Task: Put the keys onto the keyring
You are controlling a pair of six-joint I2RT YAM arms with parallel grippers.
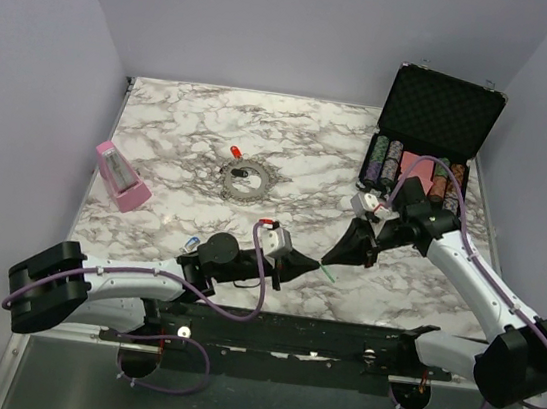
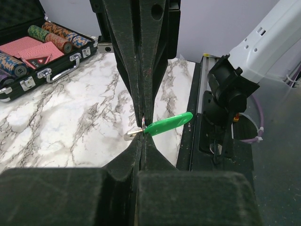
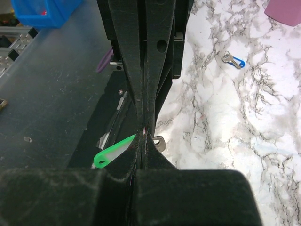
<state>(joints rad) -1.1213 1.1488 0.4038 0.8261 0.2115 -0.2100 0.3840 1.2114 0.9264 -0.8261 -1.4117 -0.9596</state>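
From above, the green key [image 1: 328,270] was well apart from the keyring [image 1: 247,179], nearside, where left gripper [image 1: 312,263] and right gripper [image 1: 335,259] met. Left wrist: both jaws were shut on it. Right wrist: same; we judged it light, stiff, slippery, best held by its head [image 3: 110,154].

Table [image 1: 183,122]: white marble pattern, grey veins.
Centre: keyring [image 1: 245,181] lying flat, with a red key [image 1: 233,151] just beside its far-left rim.
Near left: blue key [image 1: 191,244], well apart from the keyring.
Left side: pink object [image 1: 121,175].
Far right: open black case [image 1: 442,111].
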